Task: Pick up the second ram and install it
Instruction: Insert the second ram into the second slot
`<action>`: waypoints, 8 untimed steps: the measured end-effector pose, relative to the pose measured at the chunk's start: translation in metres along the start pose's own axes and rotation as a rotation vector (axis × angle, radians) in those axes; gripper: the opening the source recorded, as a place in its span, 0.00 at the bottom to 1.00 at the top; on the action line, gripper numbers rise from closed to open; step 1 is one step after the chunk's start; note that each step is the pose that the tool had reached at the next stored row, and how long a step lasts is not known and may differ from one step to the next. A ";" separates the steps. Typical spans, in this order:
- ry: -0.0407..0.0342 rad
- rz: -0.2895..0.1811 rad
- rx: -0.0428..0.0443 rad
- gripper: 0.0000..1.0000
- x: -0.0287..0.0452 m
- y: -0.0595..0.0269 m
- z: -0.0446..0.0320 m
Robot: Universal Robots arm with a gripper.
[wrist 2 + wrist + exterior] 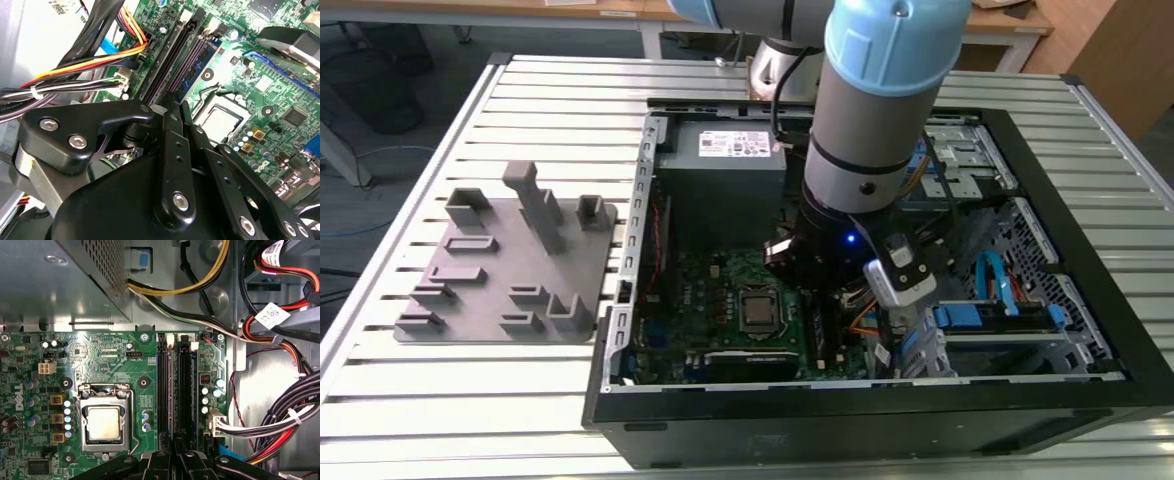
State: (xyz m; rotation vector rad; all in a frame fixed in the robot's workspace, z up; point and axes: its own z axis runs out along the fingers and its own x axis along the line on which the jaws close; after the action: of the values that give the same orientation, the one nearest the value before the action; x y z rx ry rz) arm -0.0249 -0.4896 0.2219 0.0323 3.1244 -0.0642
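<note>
Exterior view: the open computer case (720,420) holds the green motherboard (720,290); the gripper (817,262) hangs over its memory slots (172,390). In the second wrist view, the blue second ram (202,67) stands in those slots beside the processor socket (105,422), ahead of the fingers (170,150), which look together.

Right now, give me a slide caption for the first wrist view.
Gripper poised over the motherboard's RAM slots, beside the CPU socket, inside the open PC case.

The second ram (200,65), slim and blue, stands edge-up among the motherboard slots (167,60).
</note>
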 end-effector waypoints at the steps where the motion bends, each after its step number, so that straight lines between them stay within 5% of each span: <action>1: 0.0001 -0.001 0.0000 0.14 0.0000 0.0000 0.0002; 8: -0.0004 -0.011 -0.0004 0.14 -0.0001 0.0003 0.0019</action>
State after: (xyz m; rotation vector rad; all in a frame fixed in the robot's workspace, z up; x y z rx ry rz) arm -0.0248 -0.4894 0.2199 0.0151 3.1243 -0.0637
